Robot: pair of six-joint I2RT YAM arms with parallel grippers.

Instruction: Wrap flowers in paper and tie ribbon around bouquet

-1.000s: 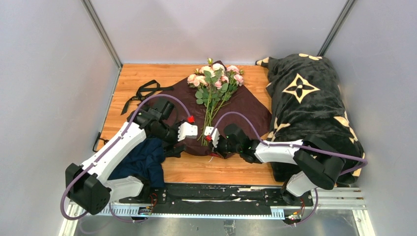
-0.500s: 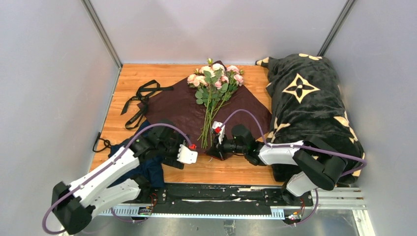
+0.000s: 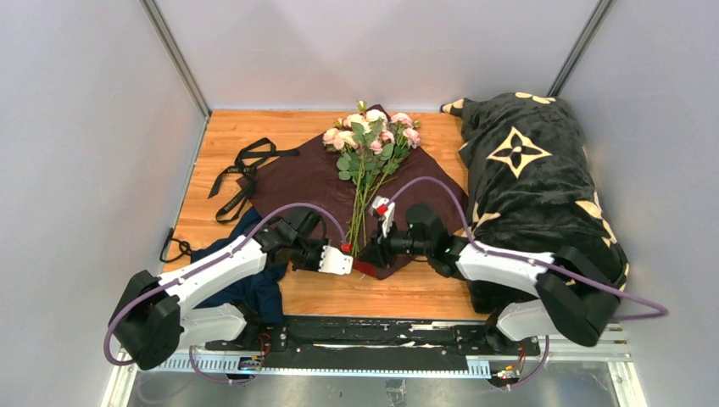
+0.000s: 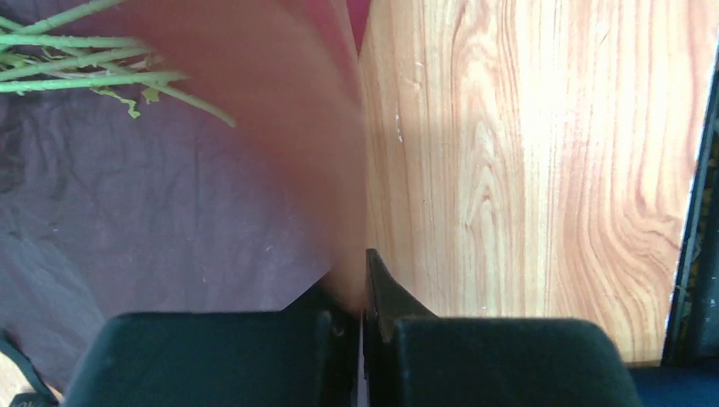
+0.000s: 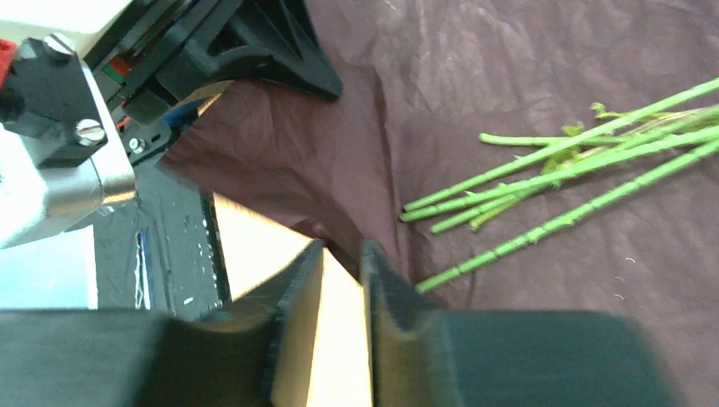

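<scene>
At the near corner of the paper [image 4: 153, 212], the left pincer [image 4: 360, 288] is clamped on the sheet's tip while the right pincer [image 5: 342, 254] stands slightly apart holding nothing, so a 1-sided pull could tear the crinkly sheet or skew the flowers [image 3: 370, 140] lying along its middle.

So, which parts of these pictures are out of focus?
Left wrist view: the raised edge of the crinkly burgundy paper is a reddish blur; the wooden table is sharp. Right wrist view: the thin green flower stems are sharp, the right gripper soft.
</scene>
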